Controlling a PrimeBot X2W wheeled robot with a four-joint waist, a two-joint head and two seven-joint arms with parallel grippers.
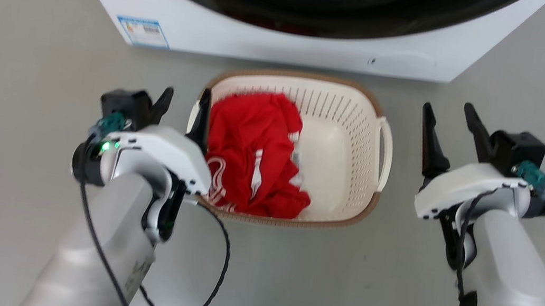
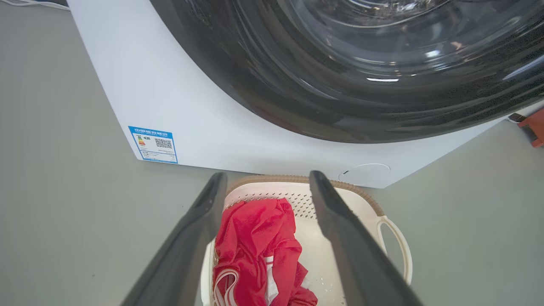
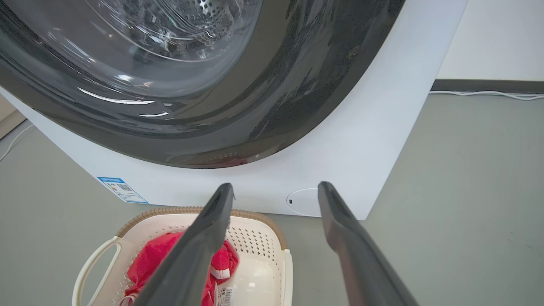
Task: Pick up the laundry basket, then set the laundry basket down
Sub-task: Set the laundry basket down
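The laundry basket (image 1: 342, 147), cream-white and perforated with a brown woven-look rim, stands on the grey floor just in front of the washing machine (image 1: 289, 32). A red garment with white stripes (image 1: 251, 155) lies in its left half. My left gripper (image 1: 186, 101) hovers open over the basket's left rim, one finger outside the rim and one above the garment. My right gripper (image 1: 451, 117) is open too, off to the right of the basket's white loop handle (image 1: 384, 153), apart from it. The basket (image 2: 395, 242) also shows between and beside the left fingers (image 2: 340, 229), and the basket (image 3: 255, 263) sits to the left of the right fingers (image 3: 204, 242).
The washing machine (image 2: 212, 127), white with a dark round door (image 3: 170, 85), rises close behind the basket. A blue label (image 1: 143, 32) marks its lower left corner. Bare grey floor (image 1: 6, 110) lies on both sides. A black cable (image 1: 212, 278) loops from my left wrist.
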